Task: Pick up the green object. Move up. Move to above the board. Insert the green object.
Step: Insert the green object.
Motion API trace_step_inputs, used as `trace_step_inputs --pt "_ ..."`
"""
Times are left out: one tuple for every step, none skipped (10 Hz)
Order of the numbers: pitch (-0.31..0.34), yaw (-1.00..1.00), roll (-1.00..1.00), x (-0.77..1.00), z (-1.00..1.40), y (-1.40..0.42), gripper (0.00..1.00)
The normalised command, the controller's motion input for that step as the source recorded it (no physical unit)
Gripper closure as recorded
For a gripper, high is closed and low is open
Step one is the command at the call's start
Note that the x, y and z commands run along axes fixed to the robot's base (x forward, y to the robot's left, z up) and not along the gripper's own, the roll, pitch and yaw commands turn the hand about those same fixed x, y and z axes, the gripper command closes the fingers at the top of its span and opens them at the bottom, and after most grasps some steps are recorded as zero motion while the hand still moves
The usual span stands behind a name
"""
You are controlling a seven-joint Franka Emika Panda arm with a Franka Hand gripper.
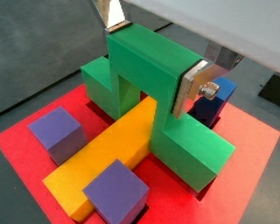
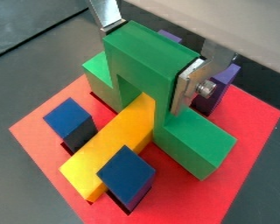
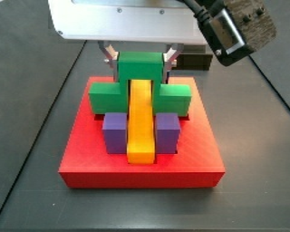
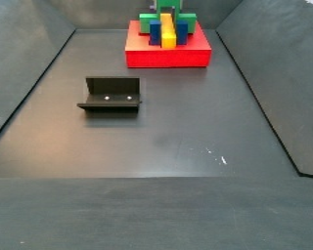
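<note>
The green object (image 1: 149,74) stands on the red board (image 1: 241,140) and straddles the long yellow bar (image 1: 108,157). Its raised centre cube spans the bar, with a lower side cube on each side. My gripper (image 1: 154,51) is shut on that centre cube, one silver finger (image 1: 199,83) flat against each side face. Both wrist views show this grip, with the gripper (image 2: 150,52) on the green object (image 2: 149,70). In a side view the green object (image 3: 140,77) sits across the board's (image 3: 141,163) middle, under the gripper (image 3: 141,56). Purple cubes (image 3: 115,131) flank the yellow bar (image 3: 140,122).
A dark fixture (image 4: 111,95) stands on the dark floor, well away from the board (image 4: 170,54). Blue cubes (image 2: 70,118) and purple cubes (image 1: 57,129) sit on the board beside the bar. Dark walls close in the work area.
</note>
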Motion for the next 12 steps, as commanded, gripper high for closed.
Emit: trace_step_inputs --pt "-0.034 0.0 0.05 0.0 -0.11 -0.04 1.0" --pt "-0.024 0.01 0.05 0.09 -0.11 -0.06 1.0" --pt "-0.024 0.01 0.05 0.15 -0.1 -0.07 1.0" --pt "-0.031 0.0 0.05 0.18 -0.11 -0.05 1.0" --pt "-0.024 0.0 0.04 0.18 -0.09 -0.05 1.0" --pt "-0.02 0.0 0.05 0.13 -0.09 -0.04 1.0" --pt "-0.024 0.0 0.06 0.05 -0.11 -0.01 1.0" --pt "-0.027 0.0 0.06 0.0 -0.13 0.0 1.0" --pt "-0.029 0.0 0.01 -0.02 -0.08 0.0 1.0" --pt "-0.056 -0.03 0.0 -0.17 -0.02 0.05 1.0" --pt "-0.094 -0.04 -0.02 -0.22 0.0 0.07 1.0" --pt "-0.111 -0.01 -0.07 -0.16 0.0 0.08 1.0"
